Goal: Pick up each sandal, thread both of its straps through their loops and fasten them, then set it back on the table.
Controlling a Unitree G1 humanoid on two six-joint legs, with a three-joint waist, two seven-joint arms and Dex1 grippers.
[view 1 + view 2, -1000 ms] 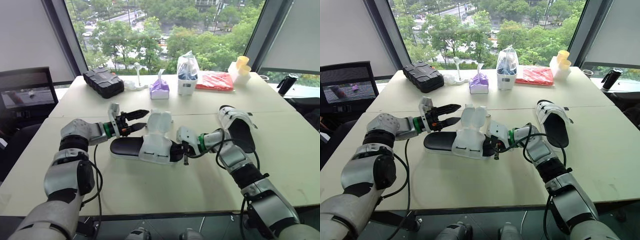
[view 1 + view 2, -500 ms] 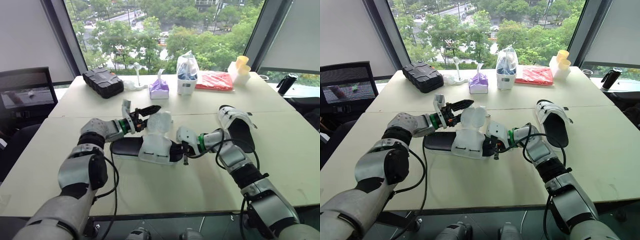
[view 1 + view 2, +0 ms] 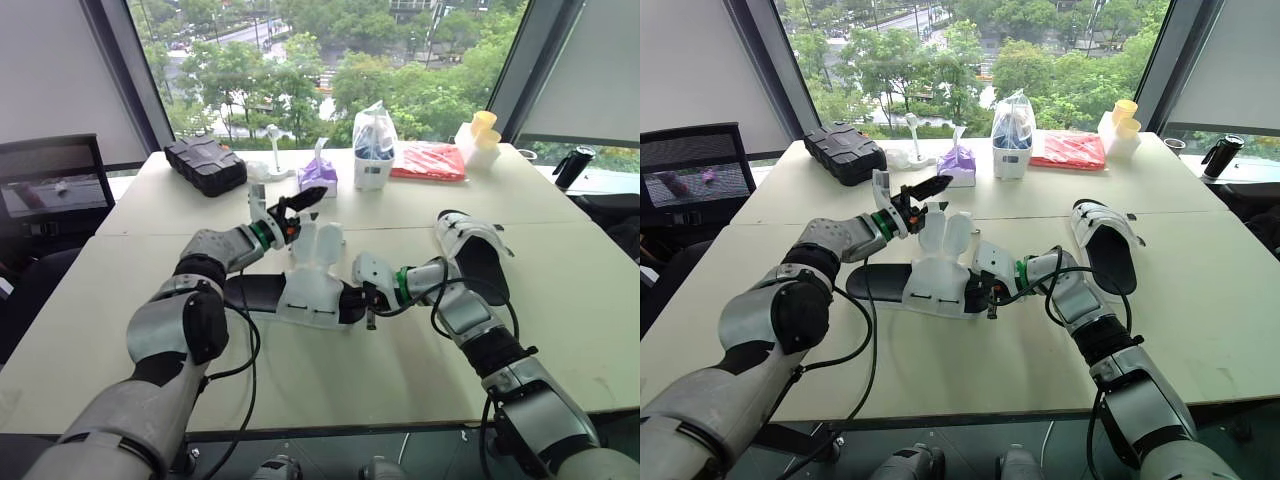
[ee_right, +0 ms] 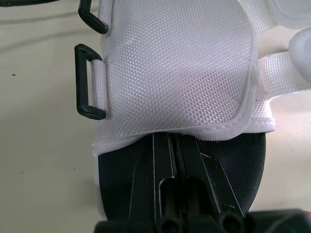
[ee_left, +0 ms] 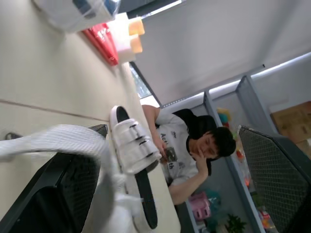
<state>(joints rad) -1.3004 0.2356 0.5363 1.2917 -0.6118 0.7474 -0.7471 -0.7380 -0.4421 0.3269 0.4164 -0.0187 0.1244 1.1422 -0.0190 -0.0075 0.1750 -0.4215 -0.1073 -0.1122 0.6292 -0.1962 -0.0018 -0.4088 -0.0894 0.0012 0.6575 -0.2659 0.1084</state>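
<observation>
My left fingers (image 3: 305, 197) are spread apart at the tip of an upright white woven strap (image 3: 318, 240). It belongs to the black-soled, white-strapped sandal (image 3: 300, 290), which lies unfastened mid-way across the cream tabletop (image 3: 300, 370). My right fingers (image 4: 194, 162) are pressed together on its black footbed, tips tucked under the white upper. Further right lies a second, matching sandal (image 3: 470, 240), its straps closed.

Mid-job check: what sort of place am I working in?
Likely an upper-floor office or lab meeting room: large windows looking down on treetops, pale tables pushed together, and cubicle partitions with a seated person beyond.
</observation>
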